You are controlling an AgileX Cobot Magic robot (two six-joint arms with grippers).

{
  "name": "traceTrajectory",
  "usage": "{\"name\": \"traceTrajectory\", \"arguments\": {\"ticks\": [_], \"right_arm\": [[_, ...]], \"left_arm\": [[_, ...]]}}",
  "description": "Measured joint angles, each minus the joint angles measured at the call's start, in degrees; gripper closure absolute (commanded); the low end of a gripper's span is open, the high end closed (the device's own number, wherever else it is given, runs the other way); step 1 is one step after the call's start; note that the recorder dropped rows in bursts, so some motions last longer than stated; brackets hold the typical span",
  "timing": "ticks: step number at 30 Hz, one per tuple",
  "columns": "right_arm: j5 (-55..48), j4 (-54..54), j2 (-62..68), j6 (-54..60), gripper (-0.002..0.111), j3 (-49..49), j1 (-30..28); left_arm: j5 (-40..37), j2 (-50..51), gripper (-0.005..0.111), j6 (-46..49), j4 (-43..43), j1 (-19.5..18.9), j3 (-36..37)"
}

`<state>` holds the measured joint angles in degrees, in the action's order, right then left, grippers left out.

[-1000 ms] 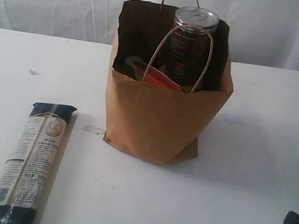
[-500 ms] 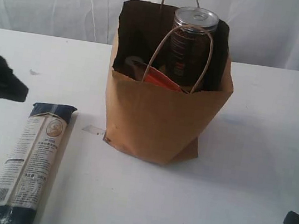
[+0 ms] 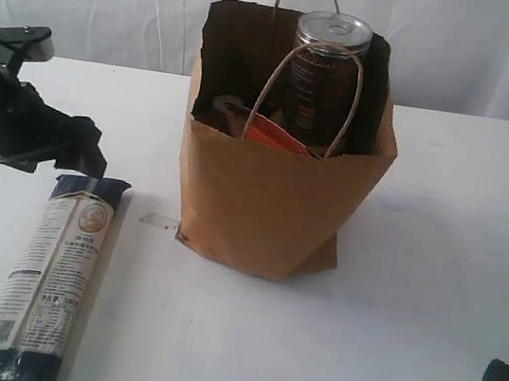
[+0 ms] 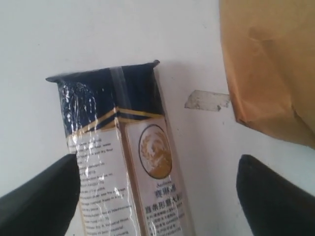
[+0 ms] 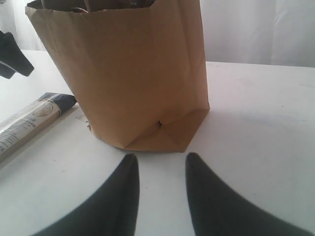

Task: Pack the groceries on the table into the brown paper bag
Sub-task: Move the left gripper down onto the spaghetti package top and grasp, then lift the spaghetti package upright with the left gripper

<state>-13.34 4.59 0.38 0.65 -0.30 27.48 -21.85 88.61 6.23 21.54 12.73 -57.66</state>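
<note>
The brown paper bag point(image 3: 278, 194) stands upright mid-table on the white table point(image 3: 404, 347). Inside it a silver-topped tin point(image 3: 327, 67) rises above the rim, beside the orange label of a pouch point(image 3: 272, 134). The dark-blue pasta packet point(image 3: 50, 275) lies flat at the front left. My left gripper point(image 3: 80, 155) hovers just above the packet's far end. In the left wrist view the gripper point(image 4: 158, 162) is open, its fingers either side of the packet point(image 4: 123, 147) and apart from it. My right gripper point(image 5: 160, 160) is partly closed and empty, low at the front right, facing the bag point(image 5: 133, 73).
A scrap of clear tape point(image 3: 159, 221) sticks to the table between the packet and the bag. White curtains hang behind the table. The bag's cord handles point(image 3: 289, 90) loop over its front and above its back edge. The other groceries are out of view.
My left arm has come in from the left edge and moved right to above the pasta packet's far end. The right gripper, bag and packet have not moved.
</note>
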Motion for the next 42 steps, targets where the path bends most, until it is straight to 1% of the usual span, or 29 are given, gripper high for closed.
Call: {"name": "traceTrajectory", "arguments": {"ticks": [4, 11, 21, 27, 28, 30, 32, 34, 35, 39, 42], "right_arm": [[0.0, 0.0, 0.0, 0.0, 0.077, 0.0, 0.0], [0.0, 0.0, 0.0, 0.0, 0.077, 0.0, 0.0], [0.0, 0.0, 0.0, 0.0, 0.077, 0.0, 0.0], [0.0, 0.0, 0.0, 0.0, 0.077, 0.0, 0.0], [0.0, 0.0, 0.0, 0.0, 0.077, 0.0, 0.0], [0.0, 0.0, 0.0, 0.0, 0.077, 0.0, 0.0], [0.0, 0.0, 0.0, 0.0, 0.077, 0.0, 0.0], [0.0, 0.0, 0.0, 0.0, 0.077, 0.0, 0.0], [0.0, 0.0, 0.0, 0.0, 0.077, 0.0, 0.0], [0.0, 0.0, 0.0, 0.0, 0.077, 0.0, 0.0], [0.0, 0.0, 0.0, 0.0, 0.077, 0.0, 0.0]], "left_arm": [[2.9, 3.8, 0.02, 0.0, 0.0, 0.0, -1.8], [4.3, 10.8, 0.02, 0.0, 0.0, 0.0, -4.9], [7.7, 18.1, 0.02, 0.0, -2.5, 0.0, -5.3], [9.6, 20.0, 0.021, 0.0, -2.7, 1.7, -5.7], [10.0, 20.3, 0.024, 0.1, -2.9, 2.0, -5.8], [11.0, 20.9, 0.036, 0.1, -3.0, 2.6, -6.1], [11.4, 21.8, 0.06, 0.2, -3.1, 2.8, -6.4], [11.5, 22.8, 0.089, 0.2, -3.2, 2.8, -6.8], [11.7, 23.0, 0.106, 0.2, -2.9, 2.8, -6.8], [11.8, 23.3, 0.107, 0.5, -2.8, 2.8, -7.2], [10.1, 23.1, 0.107, 0.7, -3.4, 2.8, -8.5]]}}
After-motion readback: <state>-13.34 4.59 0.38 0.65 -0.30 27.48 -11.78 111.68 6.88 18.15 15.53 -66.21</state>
